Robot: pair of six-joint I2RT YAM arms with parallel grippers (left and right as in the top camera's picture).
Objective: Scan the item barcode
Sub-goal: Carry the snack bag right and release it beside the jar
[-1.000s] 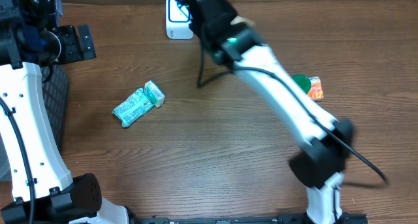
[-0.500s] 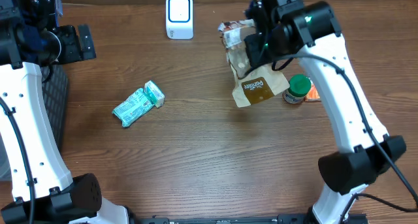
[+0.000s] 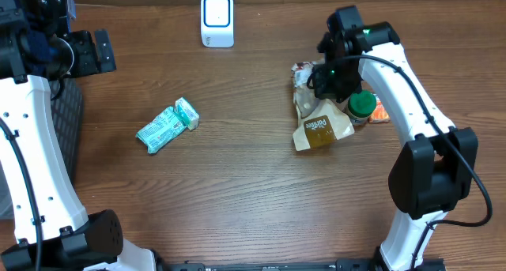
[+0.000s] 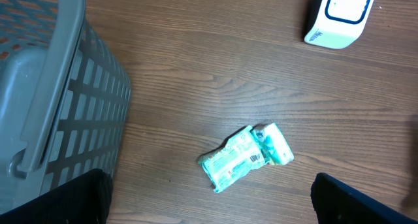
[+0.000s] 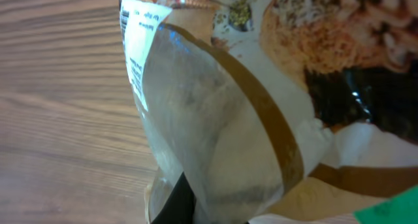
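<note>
The item is a brown and clear snack pouch (image 3: pixel 320 126). My right gripper (image 3: pixel 332 80) is shut on its upper part, and it hangs down with its lower end near the table right of centre. In the right wrist view the pouch (image 5: pixel 215 113) fills the right two thirds of the frame, a white label on its left edge, and one dark finger (image 5: pixel 177 201) shows beneath it. The white and blue barcode scanner (image 3: pixel 217 20) stands at the back middle, also seen in the left wrist view (image 4: pixel 339 15). My left gripper (image 3: pixel 85 51) hangs open at the far left, holding nothing.
A green packet (image 3: pixel 167 126) lies left of centre, below the left wrist camera (image 4: pixel 245 157). A green-lidded jar (image 3: pixel 362 104) and an orange packet (image 3: pixel 383 107) sit just right of the pouch. A grey basket (image 4: pixel 52 87) stands at the left edge.
The right arm has swung the pouch away from the scanner, rightward and nearer, down beside the green-lidded jar. The left arm has not moved.
</note>
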